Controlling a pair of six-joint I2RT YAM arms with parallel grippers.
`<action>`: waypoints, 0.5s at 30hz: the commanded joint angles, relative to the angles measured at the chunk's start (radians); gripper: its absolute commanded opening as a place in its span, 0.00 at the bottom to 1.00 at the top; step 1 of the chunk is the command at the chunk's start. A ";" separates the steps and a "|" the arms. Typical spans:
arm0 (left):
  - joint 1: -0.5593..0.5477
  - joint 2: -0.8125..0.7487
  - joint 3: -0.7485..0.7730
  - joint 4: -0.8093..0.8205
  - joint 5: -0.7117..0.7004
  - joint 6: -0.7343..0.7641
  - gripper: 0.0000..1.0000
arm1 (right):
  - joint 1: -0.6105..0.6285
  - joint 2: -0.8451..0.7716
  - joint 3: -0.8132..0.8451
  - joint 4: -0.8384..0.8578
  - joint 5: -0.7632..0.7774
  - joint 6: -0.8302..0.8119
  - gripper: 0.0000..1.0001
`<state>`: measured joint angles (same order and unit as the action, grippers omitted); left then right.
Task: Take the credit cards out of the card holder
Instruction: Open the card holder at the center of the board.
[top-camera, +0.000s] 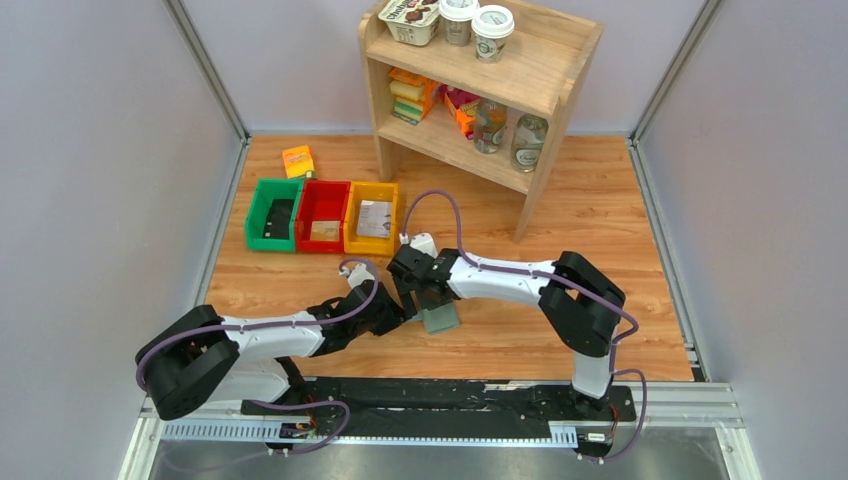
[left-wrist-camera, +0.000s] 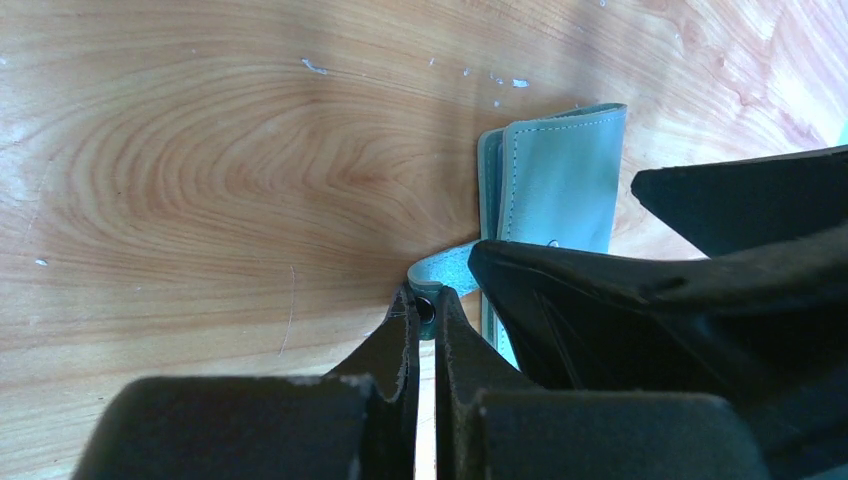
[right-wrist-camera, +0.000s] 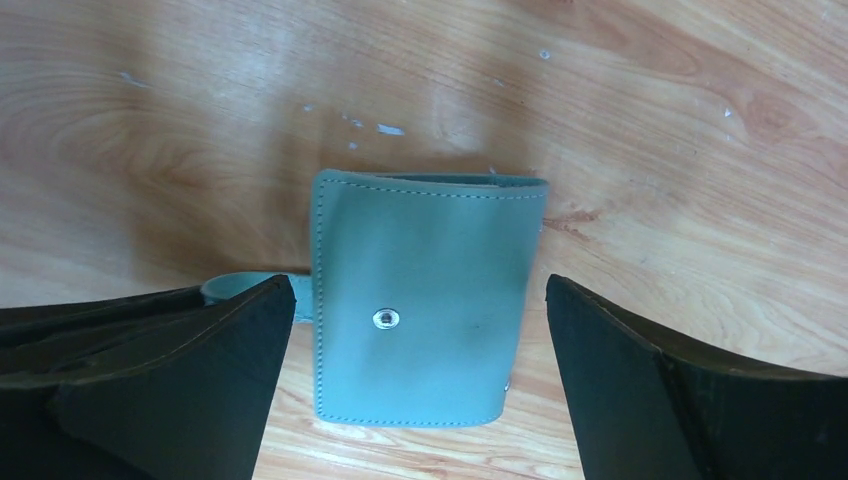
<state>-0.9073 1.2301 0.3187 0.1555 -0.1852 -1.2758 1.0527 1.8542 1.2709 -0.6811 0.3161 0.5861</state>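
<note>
The sage-green card holder (top-camera: 440, 319) lies folded shut on the wooden table, its snap stud facing up (right-wrist-camera: 420, 310). Its small side tab (left-wrist-camera: 447, 272) sticks out to one side. My left gripper (left-wrist-camera: 425, 308) is shut on the end of that tab, at its snap. My right gripper (right-wrist-camera: 420, 340) is open, its fingers (right-wrist-camera: 640, 390) spread to either side of the holder just above it. In the left wrist view the right gripper's finger (left-wrist-camera: 650, 290) covers part of the holder (left-wrist-camera: 560, 180). No cards show.
Green (top-camera: 273, 214), red (top-camera: 322, 215) and yellow (top-camera: 371, 218) bins stand in a row at the back left. An orange packet (top-camera: 298, 160) lies behind them. A wooden shelf (top-camera: 480, 90) with cups, jars and packets stands at the back.
</note>
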 joint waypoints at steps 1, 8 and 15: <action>-0.001 0.003 -0.017 -0.078 -0.005 -0.005 0.00 | 0.003 0.022 0.045 -0.047 0.081 -0.002 1.00; -0.001 -0.020 0.020 -0.260 -0.066 -0.010 0.00 | -0.017 -0.084 -0.010 -0.098 0.138 -0.015 1.00; 0.001 -0.018 0.037 -0.316 -0.095 -0.010 0.00 | -0.091 -0.252 -0.134 -0.072 0.101 -0.032 1.00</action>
<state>-0.9092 1.2068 0.3634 0.0086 -0.2256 -1.2972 1.0164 1.6966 1.1980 -0.7361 0.3840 0.5758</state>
